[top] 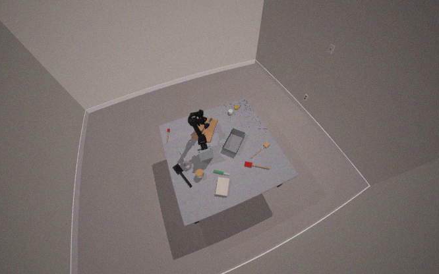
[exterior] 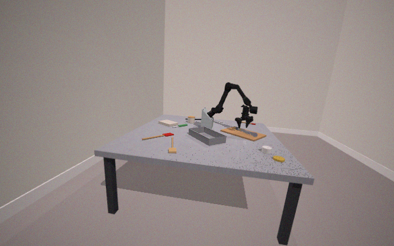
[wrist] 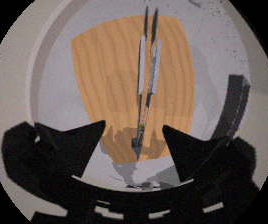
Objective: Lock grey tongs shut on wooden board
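Note:
The grey tongs (exterior: 252,133) (wrist: 142,65) lie lengthwise on the wooden board (top: 212,132) (exterior: 229,131) (wrist: 97,65). In the wrist view their hinge end is at the bottom, between and just below my fingertips, and their tips point up the picture. The two arms lie close together in a narrow V, with a small gap at the tips. Whether the lock inside the hinge holds cannot be seen. My gripper (exterior: 243,126) (wrist: 134,125) is open and empty, pointing down just above the tongs' hinge end. The roasting tin (top: 237,130) (exterior: 217,141) (wrist: 231,107) stands beside the board, without the tongs.
A white cup (top: 230,111) (exterior: 266,149) and a yellow object (top: 236,107) (exterior: 278,158) stand beyond the board. Red-headed (top: 248,164) and wooden (top: 265,145) utensils lie past the tin. A lidded jar (top: 199,173), a black spatula (top: 177,168) and a pale block (top: 222,186) are near the arm's base.

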Motion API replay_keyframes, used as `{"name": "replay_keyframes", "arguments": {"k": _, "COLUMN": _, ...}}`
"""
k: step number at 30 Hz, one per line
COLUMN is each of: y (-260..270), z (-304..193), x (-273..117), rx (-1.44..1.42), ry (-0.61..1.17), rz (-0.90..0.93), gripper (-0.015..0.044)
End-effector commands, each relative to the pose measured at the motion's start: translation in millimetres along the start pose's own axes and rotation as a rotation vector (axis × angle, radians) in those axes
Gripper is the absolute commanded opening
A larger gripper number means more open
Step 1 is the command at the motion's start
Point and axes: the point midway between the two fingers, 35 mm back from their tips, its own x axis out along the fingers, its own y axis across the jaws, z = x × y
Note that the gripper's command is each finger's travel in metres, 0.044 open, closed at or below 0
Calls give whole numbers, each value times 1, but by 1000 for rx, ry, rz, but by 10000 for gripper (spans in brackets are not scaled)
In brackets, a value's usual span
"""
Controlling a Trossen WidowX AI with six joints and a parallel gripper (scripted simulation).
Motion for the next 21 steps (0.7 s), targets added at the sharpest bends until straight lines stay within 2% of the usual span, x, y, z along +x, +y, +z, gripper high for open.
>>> {"name": "replay_keyframes", "arguments": {"k": 1, "y": 17, "z": -35, "x": -14, "rx": -2, "ry": 14, "rz": -12, "gripper": 440}}
{"name": "replay_keyframes", "arguments": {"k": 13, "y": 21, "z": -117, "x": -69, "rx": 4, "ry": -9, "rz": 11, "gripper": 440}}
{"name": "replay_keyframes", "arguments": {"k": 21, "y": 18, "z": -122, "x": -81, "rx": 7, "ry": -14, "rz": 25, "gripper": 440}}
